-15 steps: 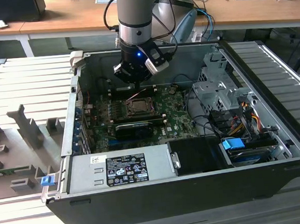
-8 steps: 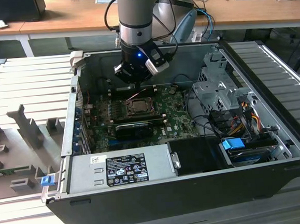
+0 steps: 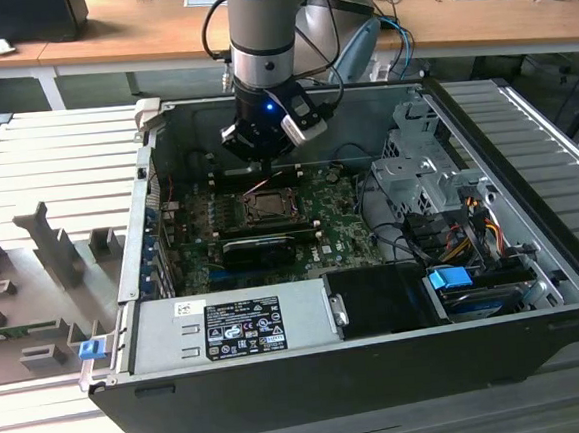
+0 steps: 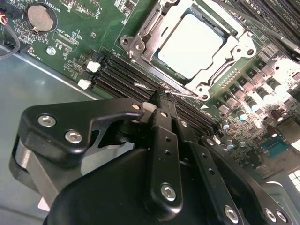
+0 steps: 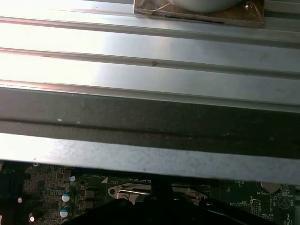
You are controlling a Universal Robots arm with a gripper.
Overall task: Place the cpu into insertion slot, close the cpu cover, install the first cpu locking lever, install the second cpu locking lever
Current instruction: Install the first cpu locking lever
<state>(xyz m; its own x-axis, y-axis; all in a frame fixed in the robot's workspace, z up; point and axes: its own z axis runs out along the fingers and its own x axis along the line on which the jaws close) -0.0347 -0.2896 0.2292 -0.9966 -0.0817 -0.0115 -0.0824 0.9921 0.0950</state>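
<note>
The cpu (image 4: 190, 44) lies silver face up in the insertion slot (image 3: 267, 206) on the green motherboard. The cpu cover (image 4: 224, 65), a silver frame, lies flat around it. A thin wire locking lever (image 4: 183, 95) runs along the socket's edge. In the second wrist view my gripper (image 4: 161, 96) is shut, its black fingers pressed together with the tips at that lever wire; I cannot tell whether they clamp it. In the exterior view the gripper (image 3: 265, 163) hangs just behind the socket inside the open computer case.
Black memory slots (image 4: 122, 75) lie beside the socket, a coin battery (image 4: 40, 18) beyond them. A long black card (image 3: 257, 247), the power supply (image 3: 228, 327) and a drive cage (image 3: 421, 166) surround the board. The case wall (image 5: 150, 117) stands close by.
</note>
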